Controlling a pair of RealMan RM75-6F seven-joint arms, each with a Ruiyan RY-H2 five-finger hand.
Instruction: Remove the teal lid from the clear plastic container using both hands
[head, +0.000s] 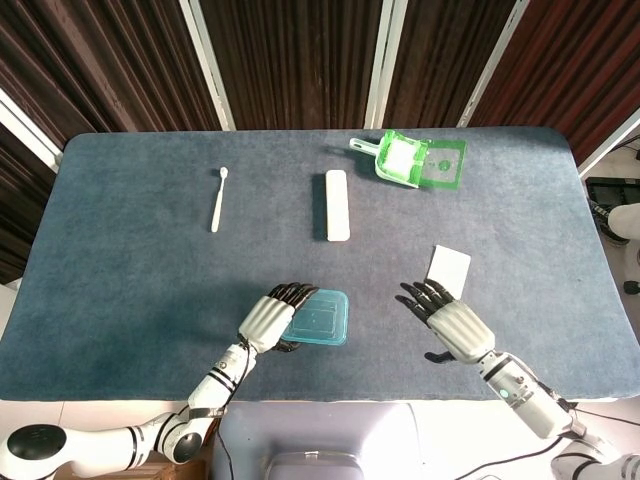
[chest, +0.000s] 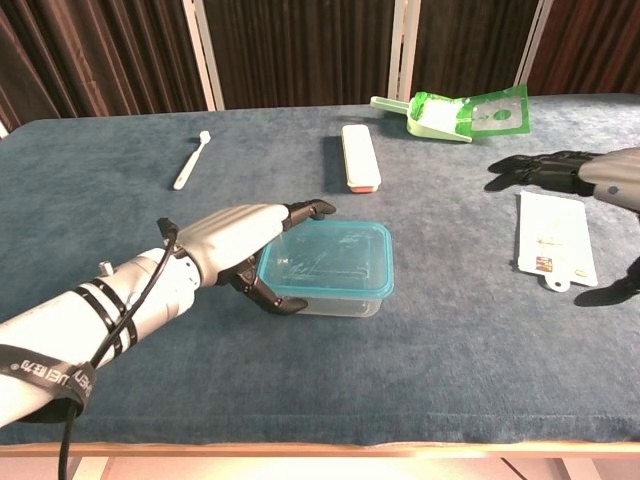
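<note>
The clear plastic container (chest: 330, 298) with its teal lid (head: 321, 318) (chest: 328, 258) on top sits near the table's front edge, left of centre. My left hand (head: 268, 317) (chest: 238, 243) grips the container's left end, fingers over the lid's edge and thumb at the side wall. My right hand (head: 450, 326) (chest: 590, 180) hovers to the right of the container with fingers spread and nothing in it, well apart from the lid.
A white card (head: 449, 268) (chest: 553, 240) lies partly under my right hand. A white bar (head: 337, 204) lies mid-table, a white toothbrush (head: 217, 199) at the left, a green dustpan-like scoop (head: 410, 160) at the back.
</note>
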